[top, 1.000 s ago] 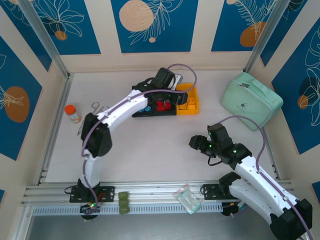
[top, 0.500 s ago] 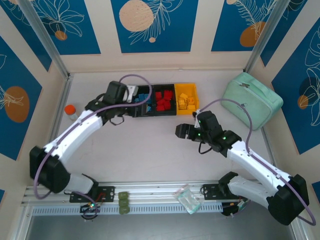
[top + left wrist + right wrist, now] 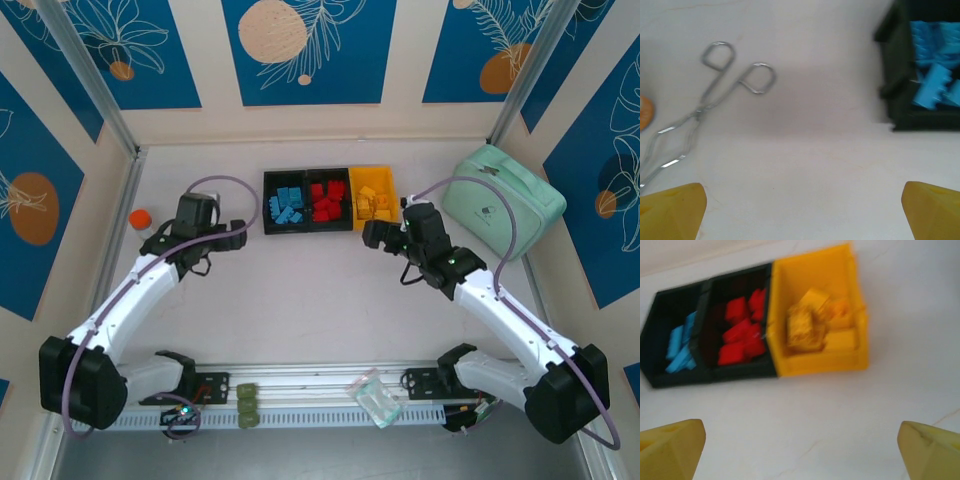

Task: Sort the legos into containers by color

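Three joined bins stand at the back of the table. The left black bin (image 3: 271,203) holds blue legos (image 3: 288,205), also blue legos (image 3: 935,85). The middle black bin (image 3: 715,371) holds red legos (image 3: 327,200), also red legos (image 3: 742,337). The yellow bin (image 3: 390,215) holds yellow legos (image 3: 815,325). My left gripper (image 3: 225,240) hovers over bare table left of the bins, open and empty, fingertips (image 3: 675,207) wide apart. My right gripper (image 3: 372,235) hovers just in front of the yellow bin (image 3: 820,362), open and empty.
Metal tongs (image 3: 705,115) lie on the table beside an orange-capped bottle (image 3: 143,220). A mint green pouch (image 3: 503,200) sits at the right. An olive block (image 3: 246,407) and a small clear bag (image 3: 374,397) rest on the front rail.
My left arm has pulled back from over the bins and swung left toward the bottle. My right gripper has moved up the table to the front of the yellow bin.
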Motion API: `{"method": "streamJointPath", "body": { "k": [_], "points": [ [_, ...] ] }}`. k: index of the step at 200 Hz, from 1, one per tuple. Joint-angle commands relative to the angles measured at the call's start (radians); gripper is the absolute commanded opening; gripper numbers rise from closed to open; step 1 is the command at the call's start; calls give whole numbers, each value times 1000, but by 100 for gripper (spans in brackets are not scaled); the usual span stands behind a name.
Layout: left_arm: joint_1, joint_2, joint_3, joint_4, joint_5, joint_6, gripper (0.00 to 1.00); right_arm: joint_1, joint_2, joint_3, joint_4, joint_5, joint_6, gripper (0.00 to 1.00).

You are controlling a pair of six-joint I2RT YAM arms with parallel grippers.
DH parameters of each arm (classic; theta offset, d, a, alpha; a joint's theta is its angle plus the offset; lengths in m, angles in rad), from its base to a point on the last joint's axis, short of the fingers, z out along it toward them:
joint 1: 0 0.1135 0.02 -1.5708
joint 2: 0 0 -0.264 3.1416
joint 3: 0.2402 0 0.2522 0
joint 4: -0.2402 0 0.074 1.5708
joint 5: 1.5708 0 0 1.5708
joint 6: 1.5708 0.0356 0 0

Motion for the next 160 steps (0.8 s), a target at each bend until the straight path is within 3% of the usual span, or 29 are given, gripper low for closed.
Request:
{"method": "streamJointPath", "body": {
  "k": [1,19,32,49,89,117,141,160],
  "points": [
    [31,1,-106,263,-123,40,99,-7,5,-86,201,279,-176,99],
    [33,12,-220,495,-146,133,99,-32,18,-201,406,337,-322,99],
    [34,50,-283,645,-202,178,99,-80,46,-249,465,336,-331,99],
    [40,111,-270,698,-206,235,99,-145,91,-279,495,293,-288,99],
    [44,251,-299,904,-220,340,99,-199,228,-386,792,273,-359,99],
    [53,317,-422,1231,-207,406,99,-270,239,-450,995,58,-390,99],
    [69,342,-483,1354,-187,382,99,-337,272,-439,1029,-112,-397,99],
    [98,356,-527,1438,-92,371,99,-365,326,-438,1096,-197,-426,98]
  ]
}}
